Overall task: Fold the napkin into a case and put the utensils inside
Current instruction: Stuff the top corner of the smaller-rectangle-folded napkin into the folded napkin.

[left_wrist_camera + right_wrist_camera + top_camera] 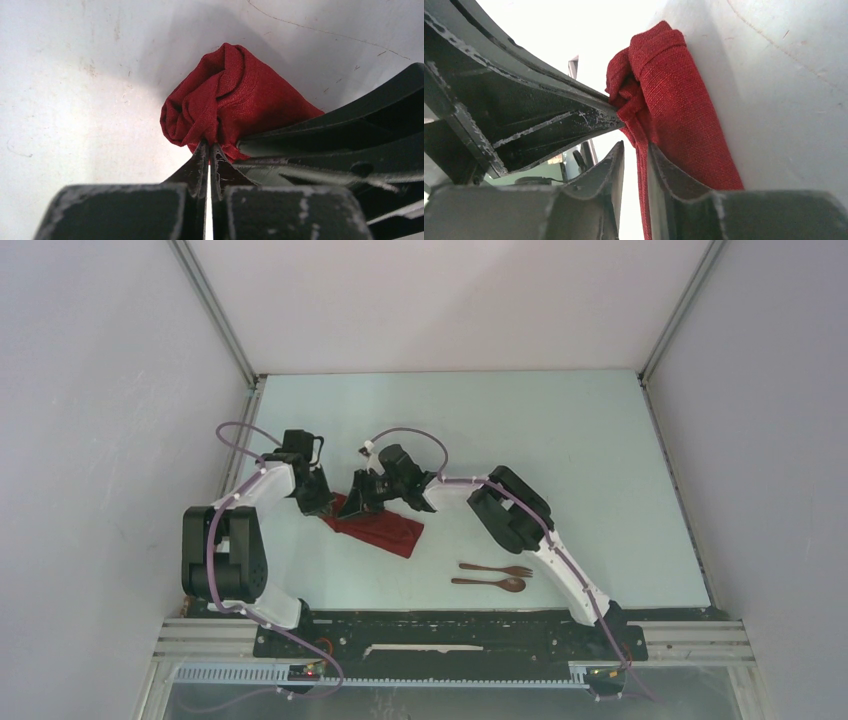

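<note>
Currently the napkin [380, 528] lies on the table [560, 440] as a bunched, folded dark red strip. It sits left of centre, running diagonally from between the two claws toward the near right. The left gripper [322, 502] is at its far-left end, and the right gripper [368, 498] is just beside it on the same end.

From the left wrist view, the left gripper [209, 146] has its jaws together, clamped on a gathered wad of napkin [235, 95] at the tips. The cloth rolls up in thick folds above them. The other arm's dark finger crosses in from the right, touching the cloth.

From the right wrist view, the right gripper [635, 150] has its jaws apart. A thin band of napkin [674, 105] runs down through the gap, lying against one finger, with light showing on the other side, so it is not pinched. The left claw's fingers press into the cloth from the upper left.

The fork [497, 568] and spoon [490, 583] lie side by side on the table, near the front edge. Both are parallel, well apart from the napkin to its right, and untouched.
</note>
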Controlling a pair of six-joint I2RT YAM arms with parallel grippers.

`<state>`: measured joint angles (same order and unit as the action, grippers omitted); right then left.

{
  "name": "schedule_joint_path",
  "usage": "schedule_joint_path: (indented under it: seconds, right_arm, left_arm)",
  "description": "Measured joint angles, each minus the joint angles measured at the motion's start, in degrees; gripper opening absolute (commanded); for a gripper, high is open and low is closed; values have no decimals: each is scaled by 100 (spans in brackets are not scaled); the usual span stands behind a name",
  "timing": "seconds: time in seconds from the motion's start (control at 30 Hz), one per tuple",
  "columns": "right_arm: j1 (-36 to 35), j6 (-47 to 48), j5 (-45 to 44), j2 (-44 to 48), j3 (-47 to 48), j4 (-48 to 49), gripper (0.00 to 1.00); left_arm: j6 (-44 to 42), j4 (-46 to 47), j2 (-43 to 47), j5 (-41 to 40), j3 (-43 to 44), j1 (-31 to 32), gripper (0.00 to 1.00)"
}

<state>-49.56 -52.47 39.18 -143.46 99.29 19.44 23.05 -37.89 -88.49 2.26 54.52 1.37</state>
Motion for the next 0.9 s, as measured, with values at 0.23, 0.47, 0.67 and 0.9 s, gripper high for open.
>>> schedule_joint_path:
  seconds: [0.23, 0.47, 0.67, 0.9]
  right_arm:
    - [31, -20, 52, -415, 739, -181, 16]
    - [-118, 52, 24, -861, 1421, -546, 10]
    - [-273, 551, -450, -636, 1180, -660, 16]
    - [-422, 885, -1047, -304, 752, -601, 23]
  left_arm:
    - [-2, 24, 7, 52, -9, 0, 0]
    - [-9, 28, 7, 83, -9, -2, 0]
    - [37, -31, 4, 72, -4, -2, 0]
    - [452, -243, -267, -105, 190, -17, 6]
